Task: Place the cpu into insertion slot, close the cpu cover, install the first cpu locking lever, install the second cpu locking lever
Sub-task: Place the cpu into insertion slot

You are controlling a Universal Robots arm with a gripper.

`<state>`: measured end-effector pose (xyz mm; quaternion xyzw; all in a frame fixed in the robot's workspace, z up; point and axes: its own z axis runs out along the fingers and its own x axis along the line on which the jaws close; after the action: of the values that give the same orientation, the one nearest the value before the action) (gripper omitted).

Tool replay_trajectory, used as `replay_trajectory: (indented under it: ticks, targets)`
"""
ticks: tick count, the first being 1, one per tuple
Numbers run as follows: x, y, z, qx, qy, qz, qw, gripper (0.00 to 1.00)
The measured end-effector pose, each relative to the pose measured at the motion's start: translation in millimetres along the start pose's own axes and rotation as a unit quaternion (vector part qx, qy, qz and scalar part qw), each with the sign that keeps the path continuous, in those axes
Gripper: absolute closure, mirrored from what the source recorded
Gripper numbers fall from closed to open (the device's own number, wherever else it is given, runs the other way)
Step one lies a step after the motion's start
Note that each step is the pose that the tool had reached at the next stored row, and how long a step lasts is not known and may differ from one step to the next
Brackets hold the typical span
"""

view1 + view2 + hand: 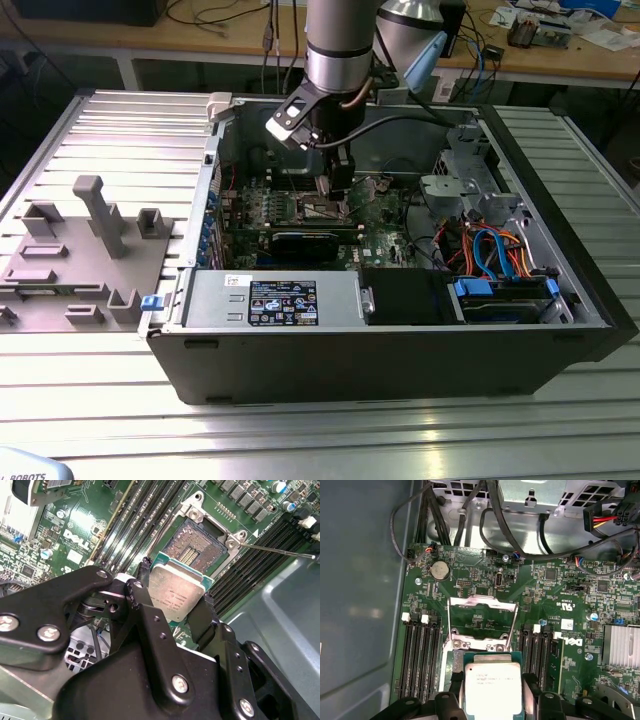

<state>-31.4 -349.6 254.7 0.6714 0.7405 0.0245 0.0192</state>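
Cpu [176,592] comes first: I see one flat square chip with a brushed silver-grey lid and a thin green border, pinched on two opposite edges by the gripper [176,582], whose two black fingers [141,587] are clamped on it. It hangs partly over the insertion slot [195,547], and I cannot tell whether it touches the rim. Working down from the largest thing, one ribbed aluminium desk [300,430] carries one black computer case [400,360] lying open on its side, with one grey moulded fixture block [90,250] on the exterior view's left, apart from the case. The arm reaches down into the case, and the gripper [335,195] sits over the one green motherboard [385,225] with free space around it up to the case walls. In the first wrist view a smooth grey case wall [360,605] runs close along one bank of long black memory slots [422,660], and a second bank flanks the other side. There is one slot, square, with a dark pin field and a silvery metal rim, and most of its centre is uncovered. One cpu cover [481,601], a thin silvery frame, stands tilted up. One thin metal rod [275,550] juts from the slot's corner. One round coin battery [440,570] lies near the board's edge.
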Motion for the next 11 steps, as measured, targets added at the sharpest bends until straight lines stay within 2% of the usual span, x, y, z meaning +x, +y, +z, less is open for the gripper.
replay_trajectory:
  ticks: [11]
  targets:
    - [7.0, 0.6, 1.3, 0.0000, 0.0000, 0.000, 1.00000, 0.45]
